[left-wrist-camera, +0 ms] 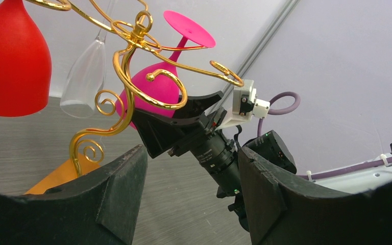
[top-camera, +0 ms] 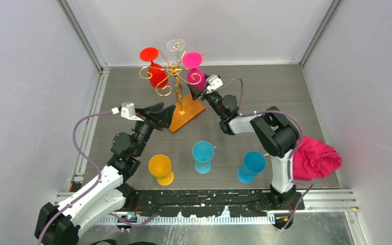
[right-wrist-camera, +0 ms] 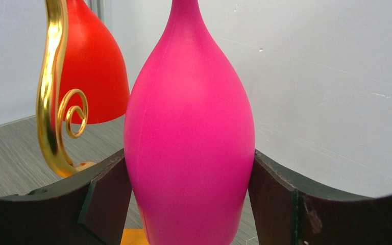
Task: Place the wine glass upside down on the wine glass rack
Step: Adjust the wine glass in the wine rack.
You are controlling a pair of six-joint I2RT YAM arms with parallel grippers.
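Pink wine glass (right-wrist-camera: 189, 127) hangs upside down on the rack (top-camera: 186, 113), right jaws clamped on its bowl (probably steadying it until seated); left jaws open, empty.

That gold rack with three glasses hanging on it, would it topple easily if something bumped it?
Probably top-heavy: the red glass, clear glass and pink glass hang high on the gold rack. Its flat wooden base looks wide enough to resist light nudges. Its thin wire would likely flex and sway.
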